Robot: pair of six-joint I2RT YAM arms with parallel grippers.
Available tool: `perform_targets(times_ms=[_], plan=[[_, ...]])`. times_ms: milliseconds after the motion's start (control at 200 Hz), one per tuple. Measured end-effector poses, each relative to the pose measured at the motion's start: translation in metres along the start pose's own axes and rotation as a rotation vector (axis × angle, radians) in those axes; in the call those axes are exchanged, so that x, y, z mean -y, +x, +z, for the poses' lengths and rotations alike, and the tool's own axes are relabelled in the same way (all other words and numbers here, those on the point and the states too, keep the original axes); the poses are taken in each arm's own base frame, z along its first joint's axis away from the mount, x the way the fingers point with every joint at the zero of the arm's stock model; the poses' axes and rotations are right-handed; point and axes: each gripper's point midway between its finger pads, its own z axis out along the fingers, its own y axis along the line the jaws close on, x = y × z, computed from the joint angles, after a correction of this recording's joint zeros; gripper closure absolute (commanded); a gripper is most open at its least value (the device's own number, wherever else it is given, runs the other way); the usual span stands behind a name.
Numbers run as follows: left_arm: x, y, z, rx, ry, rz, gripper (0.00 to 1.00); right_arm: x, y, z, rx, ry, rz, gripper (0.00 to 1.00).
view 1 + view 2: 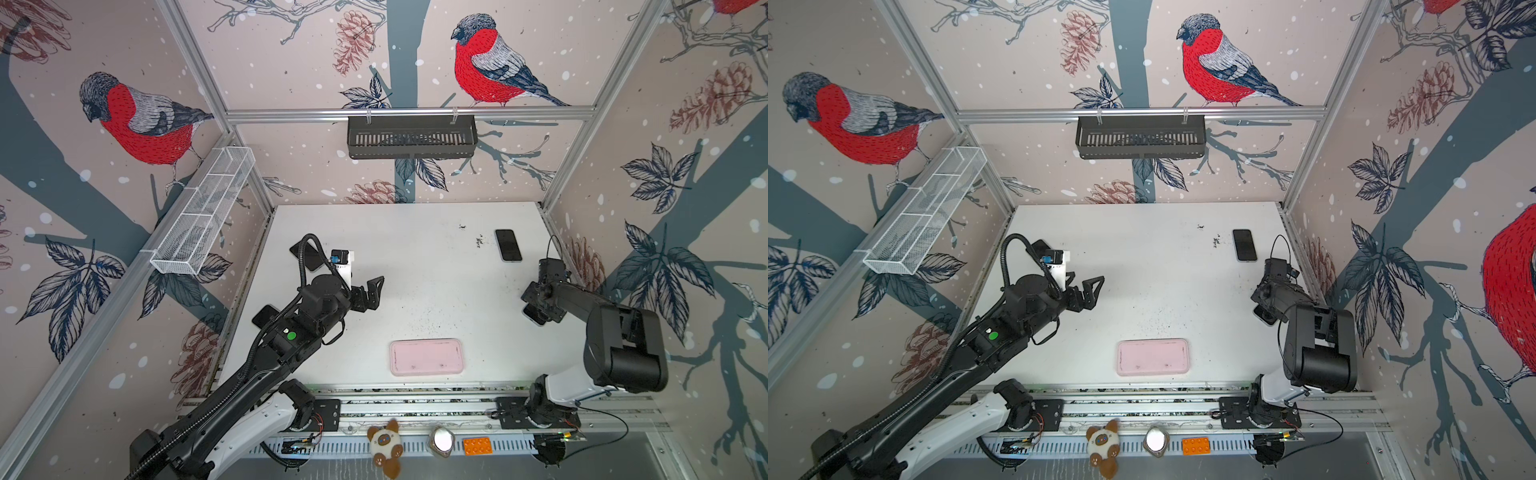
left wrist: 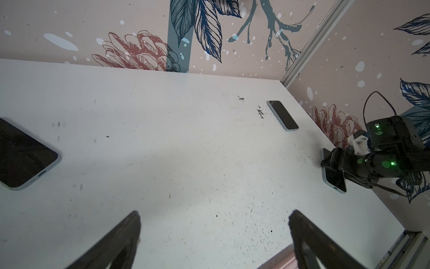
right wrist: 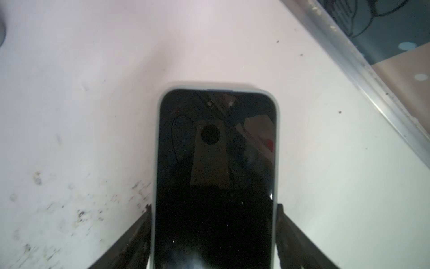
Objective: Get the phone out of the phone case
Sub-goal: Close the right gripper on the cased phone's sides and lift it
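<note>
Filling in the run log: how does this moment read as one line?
left gripper: open, empty, above table | right gripper: straddling phone, grip unclear | pink case: empty, near front edge

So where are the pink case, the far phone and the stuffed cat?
pink case (image 1: pixel 426 357), a top view, its flat middle.
far phone (image 1: pixel 508 245), a top view, dark screen centre.
stuffed cat (image 1: pixel 384 441), a top view, pale face.

We are looking at a white table (image 1: pixel 436 282) inside bird-patterned walls (image 1: pixel 291 75), with a black basket (image 1: pixel 411 137) and a mesh basket (image 1: pixel 203 212) hanging.
</note>
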Motion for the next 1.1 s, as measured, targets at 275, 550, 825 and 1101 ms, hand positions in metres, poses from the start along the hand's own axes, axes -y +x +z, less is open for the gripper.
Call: perform_targets(times_ms=[275, 550, 825, 1101], plan=[[-0.001, 0.002, 0.002, -0.007, -0.005, 0.001, 0.02, -0.033, 0.007, -0.001, 0.006, -0.045, -0.104, 0.31], [-0.002, 0.004, 0.004, -0.017, -0.011, 0.003, 0.02, -0.049, 0.015, -0.007, 0.016, -0.074, -0.155, 0.37], [-0.002, 0.006, 0.006, -0.023, -0.013, 0.003, 0.02, -0.058, 0.035, -0.022, -0.039, -0.131, -0.216, 0.38], [0.0, 0.016, 0.014, -0.064, 0.005, 0.002, 0.02, -0.09, 0.043, -0.054, -0.001, -0.241, -0.298, 0.43]])
